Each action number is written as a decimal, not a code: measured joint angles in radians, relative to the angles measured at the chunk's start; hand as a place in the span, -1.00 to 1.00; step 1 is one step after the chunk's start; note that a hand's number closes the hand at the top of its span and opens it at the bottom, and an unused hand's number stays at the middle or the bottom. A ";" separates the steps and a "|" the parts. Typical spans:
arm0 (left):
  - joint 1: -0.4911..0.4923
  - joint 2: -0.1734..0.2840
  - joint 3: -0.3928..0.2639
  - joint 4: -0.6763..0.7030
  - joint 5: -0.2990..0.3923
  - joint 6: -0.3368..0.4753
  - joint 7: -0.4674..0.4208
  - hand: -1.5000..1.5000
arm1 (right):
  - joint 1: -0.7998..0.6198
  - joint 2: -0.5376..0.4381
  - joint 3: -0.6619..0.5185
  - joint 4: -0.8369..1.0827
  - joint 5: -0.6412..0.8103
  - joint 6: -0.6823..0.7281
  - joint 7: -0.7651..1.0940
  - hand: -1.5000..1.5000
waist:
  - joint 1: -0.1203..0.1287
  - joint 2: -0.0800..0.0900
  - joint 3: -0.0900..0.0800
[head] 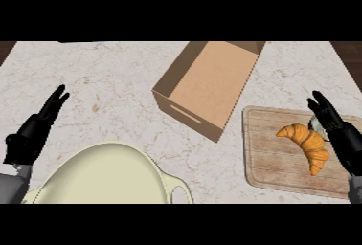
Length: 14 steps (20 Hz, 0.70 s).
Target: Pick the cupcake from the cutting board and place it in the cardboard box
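**A:** How many things lie on the pale marbled table (106, 86)?

**B:** Four that I can make out, one of each. One open brown cardboard box (212, 81) with a slot handle in its near wall, one light wooden cutting board (272, 162) with grooved edges, one orange-brown curved croissant (308, 146) and one large cream-coloured pot (106, 177) with a side handle, at the lower left.

**A:** And the cupcake?

**B:** Only a small grey-and-white sliver (318, 128) shows on the board, just beside the croissant's upper end and against the right robot hand. It may be the cupcake; I cannot tell. The croissant lies on the right half of the board.

**A:** Any labels or writing?

**B:** None that can be read on the box, board or pot.

**A:** The hands?

**B:** The left robot hand (32, 134) is at the left edge, fingers straight and pointing up, released, above the pot and well apart from the box. The right robot hand (339, 134) is at the board's right edge, fingers also straight, grasping nothing.

**A:** Anything in the way?

**B:** The box sits just beside the board's upper left corner, its inside bare.
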 measured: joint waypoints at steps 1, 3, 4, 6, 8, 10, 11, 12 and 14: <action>-0.002 -0.003 -0.001 -0.001 -0.011 0.009 0.011 0.00 | -0.007 -0.010 -0.011 0.013 -0.020 0.031 -0.006 -1.00 | 0.007 -0.002 -0.003; -0.002 0.010 0.018 0.016 -0.021 0.025 0.026 0.00 | -0.033 -0.040 -0.032 0.056 -0.083 0.130 -0.027 -1.00 | 0.022 -0.003 -0.007; -0.001 0.017 0.028 0.030 -0.030 0.044 0.035 0.00 | -0.038 -0.057 -0.040 0.070 -0.123 0.193 -0.039 -1.00 | 0.026 -0.004 -0.008; 0.002 0.030 0.050 0.050 -0.048 0.088 0.057 0.00 | -0.058 -0.087 -0.049 0.104 -0.197 0.319 -0.063 -1.00 | 0.043 -0.002 -0.009; 0.010 0.031 0.052 0.063 -0.051 0.096 0.072 0.00 | -0.103 -0.190 -0.039 0.047 -0.095 0.343 -0.118 -1.00 | 0.058 -0.013 -0.015; 0.015 0.026 0.057 0.077 -0.056 0.118 0.090 0.00 | -0.101 -0.268 -0.024 0.043 -0.002 0.381 -0.214 -1.00 | 0.059 -0.008 -0.012; 0.012 0.026 0.061 0.081 -0.056 0.124 0.102 0.00 | -0.091 -0.288 -0.025 0.081 0.015 0.412 -0.276 -1.00 | 0.061 -0.003 -0.011; 0.009 0.021 0.060 0.084 -0.062 0.136 0.109 0.00 | -0.083 -0.292 -0.029 0.124 0.008 0.447 -0.333 -1.00 | 0.061 0.000 -0.009; 0.003 0.014 0.060 0.087 -0.069 0.151 0.126 0.00 | -0.070 -0.295 -0.034 0.193 -0.016 0.476 -0.404 -1.00 | 0.061 0.005 -0.007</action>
